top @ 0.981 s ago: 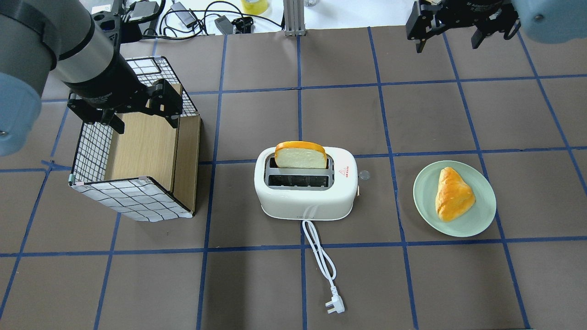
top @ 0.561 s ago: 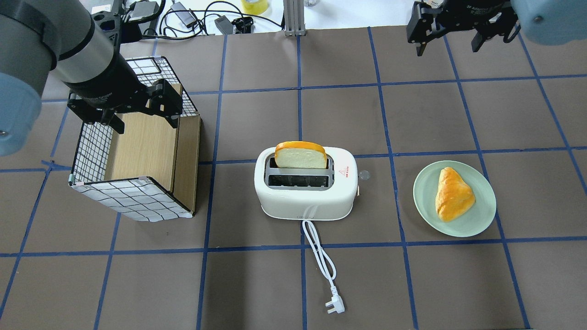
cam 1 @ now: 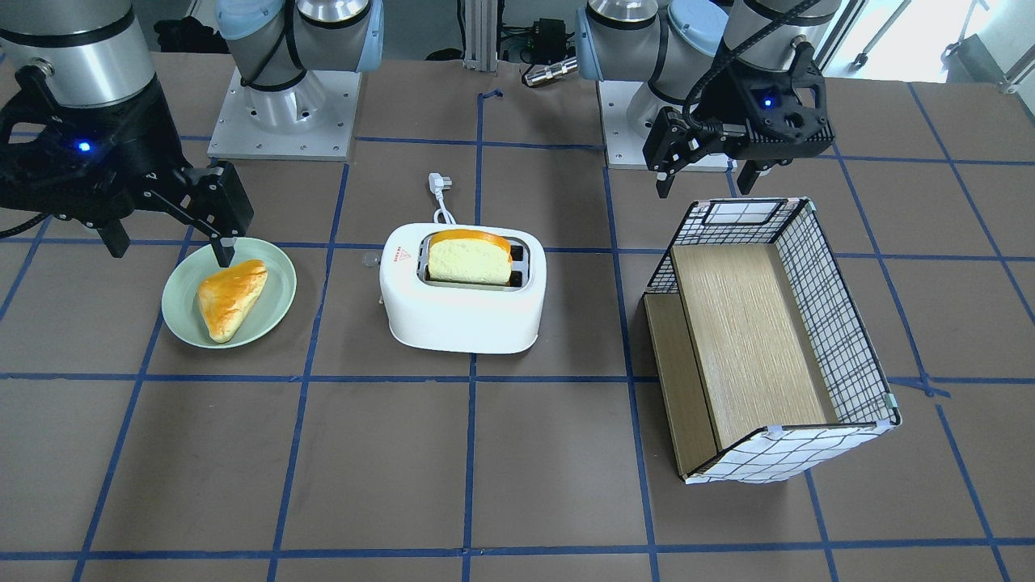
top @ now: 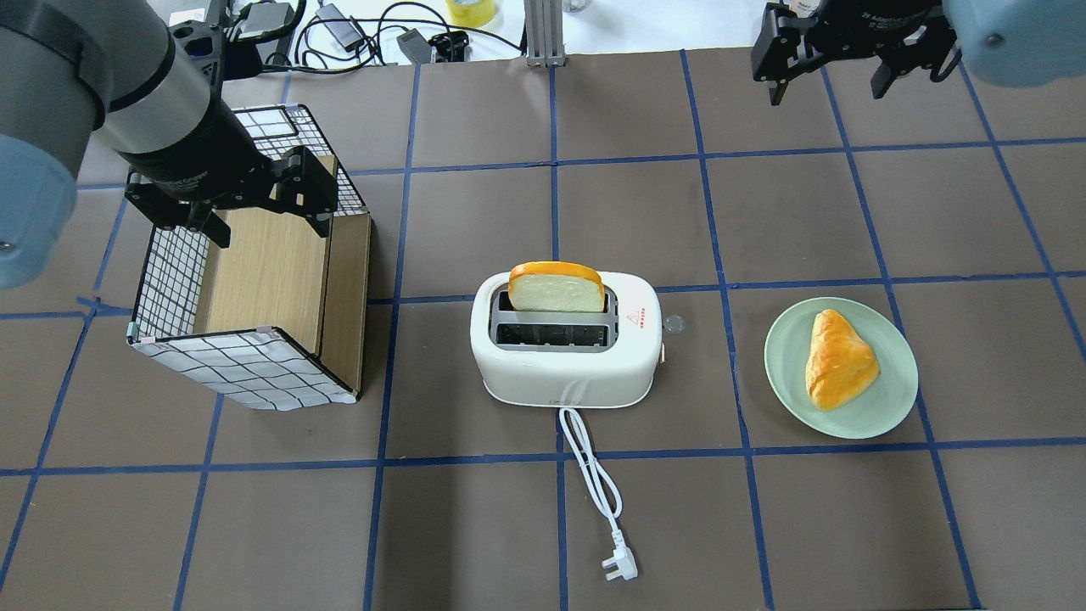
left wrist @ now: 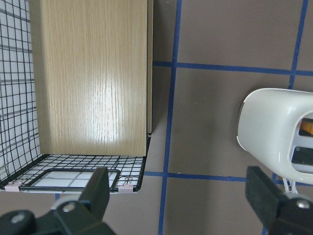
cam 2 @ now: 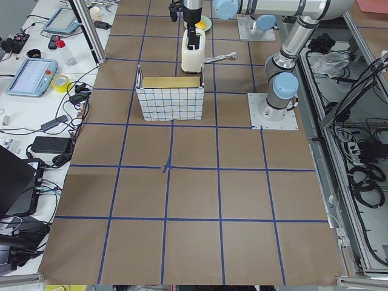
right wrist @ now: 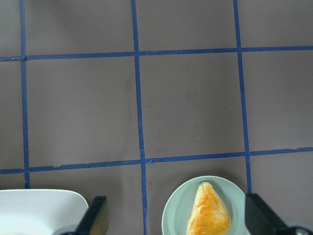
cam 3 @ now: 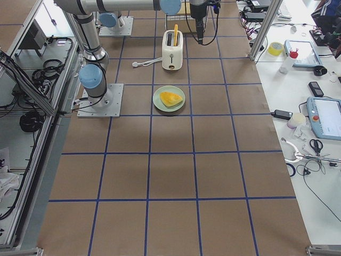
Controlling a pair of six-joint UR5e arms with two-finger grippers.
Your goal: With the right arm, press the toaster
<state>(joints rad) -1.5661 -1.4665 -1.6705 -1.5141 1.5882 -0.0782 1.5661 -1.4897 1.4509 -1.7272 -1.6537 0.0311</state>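
Toaster [top: 564,356] glossy white, bread slice [top: 556,288] in one slot | right gripper [top: 827,85] spread wide, empty

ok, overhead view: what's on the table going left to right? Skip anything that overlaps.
grid-patterned box → toaster, with a bread slice standing in one slot → green plate holding a pastry

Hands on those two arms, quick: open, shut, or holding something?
Black two-finger left hand: open, holding nothing.
Black two-finger right hand: open, holding nothing.
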